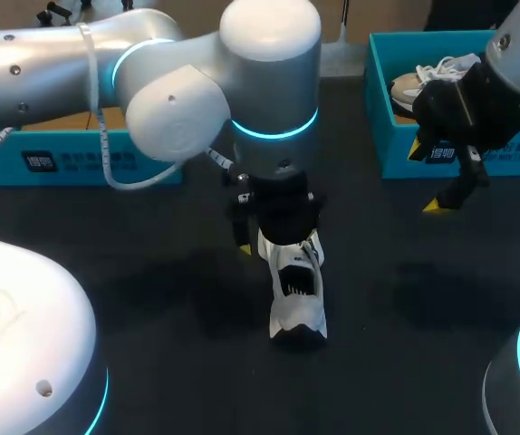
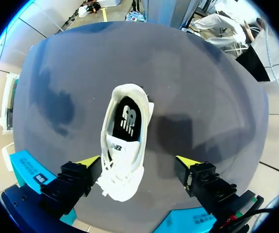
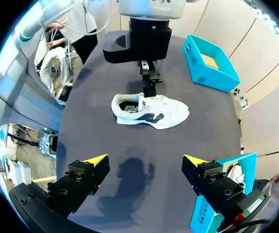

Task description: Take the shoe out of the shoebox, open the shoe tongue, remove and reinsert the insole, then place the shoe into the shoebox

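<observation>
white shoe (image 1: 298,294) is seen upright on the dark desk (image 1: 151,272), near the middle, outside both boxes; black insole (image 2: 127,119) is seen inside it through the opening; l tool (image 2: 138,162) is held right over the shoe w/ fingers wide apart, nothing clamped; in the l wrist view the laced front of the shoe is seen between the fingers, closer to one of them, heel end ahead; contact btw finger and shoe can't be told; r tool (image 3: 145,160) is held above bare desk, well apart from the shoe, fingers spread, nothing btw them; in the r wrist view the shoe is seen ahead of it, side-on, w/ the l tool just over its collar; blue r box (image 1: 396,154) is set at the far r of the desk, just beside the r tool; a 2nd shoe (image 1: 423,82) is seen inside it; blue l box (image 1: 88,163) is set at the far l, partly hidden by the l arm.
</observation>
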`<action>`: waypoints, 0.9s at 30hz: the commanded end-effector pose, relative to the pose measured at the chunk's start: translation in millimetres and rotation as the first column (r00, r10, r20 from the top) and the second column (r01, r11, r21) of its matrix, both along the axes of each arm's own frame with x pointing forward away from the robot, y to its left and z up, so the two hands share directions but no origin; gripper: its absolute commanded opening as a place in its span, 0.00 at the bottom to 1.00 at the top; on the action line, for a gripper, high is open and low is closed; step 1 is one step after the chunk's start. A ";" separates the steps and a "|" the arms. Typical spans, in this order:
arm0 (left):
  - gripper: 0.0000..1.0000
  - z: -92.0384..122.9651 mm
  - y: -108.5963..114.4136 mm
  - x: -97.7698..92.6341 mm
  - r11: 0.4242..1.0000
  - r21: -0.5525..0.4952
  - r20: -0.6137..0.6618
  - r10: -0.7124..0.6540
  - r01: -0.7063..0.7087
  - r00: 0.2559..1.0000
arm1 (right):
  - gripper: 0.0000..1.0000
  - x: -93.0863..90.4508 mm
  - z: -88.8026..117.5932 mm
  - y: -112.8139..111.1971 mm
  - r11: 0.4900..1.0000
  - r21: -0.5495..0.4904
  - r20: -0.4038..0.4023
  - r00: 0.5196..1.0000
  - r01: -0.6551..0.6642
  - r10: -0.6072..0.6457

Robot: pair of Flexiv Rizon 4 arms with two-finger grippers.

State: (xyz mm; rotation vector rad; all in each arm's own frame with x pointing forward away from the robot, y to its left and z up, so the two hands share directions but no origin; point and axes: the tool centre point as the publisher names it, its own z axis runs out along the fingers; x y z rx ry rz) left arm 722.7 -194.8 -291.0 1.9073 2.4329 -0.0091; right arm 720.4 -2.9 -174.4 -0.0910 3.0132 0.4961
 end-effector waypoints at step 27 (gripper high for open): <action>1.00 4.1 13.4 -67.2 0.582 0.006 -0.026 0.813 -0.813 0.581 | 1.00 1.4 -1.1 1.5 1.000 -0.003 -0.002 1.000 0.000 0.000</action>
